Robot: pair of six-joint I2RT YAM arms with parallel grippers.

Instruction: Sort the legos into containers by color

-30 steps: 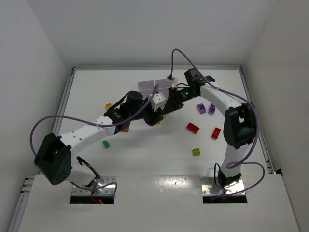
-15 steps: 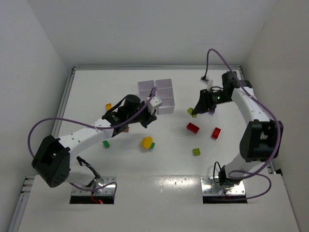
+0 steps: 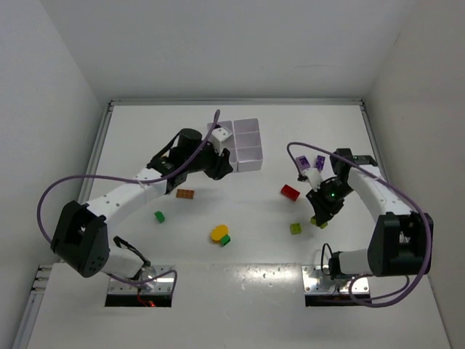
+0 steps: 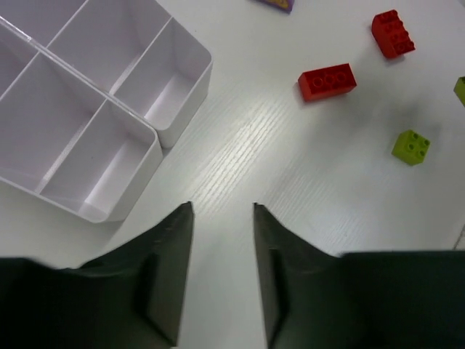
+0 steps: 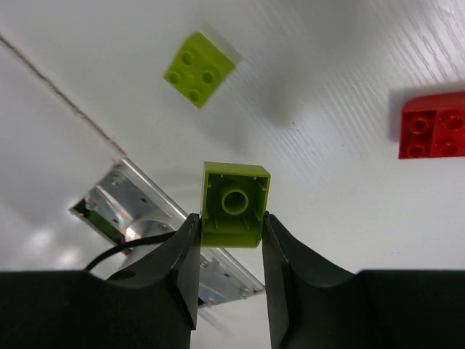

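Lime brick (image 5: 234, 205) in right pincer (image 5: 229, 243), table above.

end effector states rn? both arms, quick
Left end effector: partly open, holding nothing.
Right end effector: closed on a lime brick.

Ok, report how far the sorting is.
Done: nothing visible; the tray compartments in view are empty. In hand: the right pincer grips a lime brick; the left pincer, beside the tray, holds nothing. Left: red bricks, a second lime brick, purple bricks, a green brick, an orange brick and a yellow-green clump lie loose.
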